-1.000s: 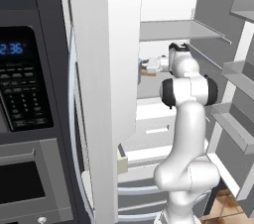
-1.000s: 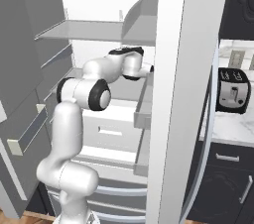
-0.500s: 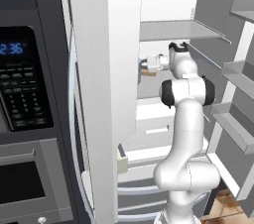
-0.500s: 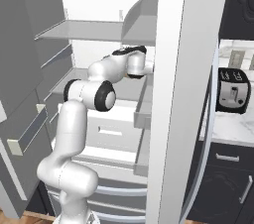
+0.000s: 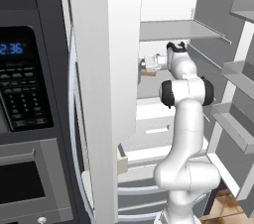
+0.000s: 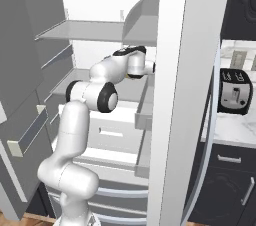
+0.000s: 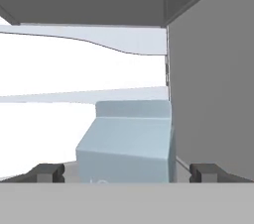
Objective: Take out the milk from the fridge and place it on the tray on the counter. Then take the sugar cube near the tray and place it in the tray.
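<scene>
We see our gripper (image 7: 127,172) reaching into the open fridge (image 5: 163,29), under a grey shelf (image 6: 85,31), with its jaws spread as wide as they go — they hold nothing. In the hand view the two dark fingertips (image 7: 47,172) stand far apart at the bottom, and the milk (image 7: 126,141) sits straight ahead between them, a pale blue-grey carton with its gabled top turned toward us. We cannot tell whether the fingertips touch the carton; a gap shows on either side. Just to the right of the gripper and the milk rises a grey wall, and the carton stands close against it. Ahead and to the left of the gripper the interior is white. In the left base view our hand (image 5: 155,61) points leftward, behind the edge of the door (image 5: 99,94). In the right base view, a toaster (image 6: 234,91) stands on the counter (image 6: 235,127), well off to the gripper's right.
</scene>
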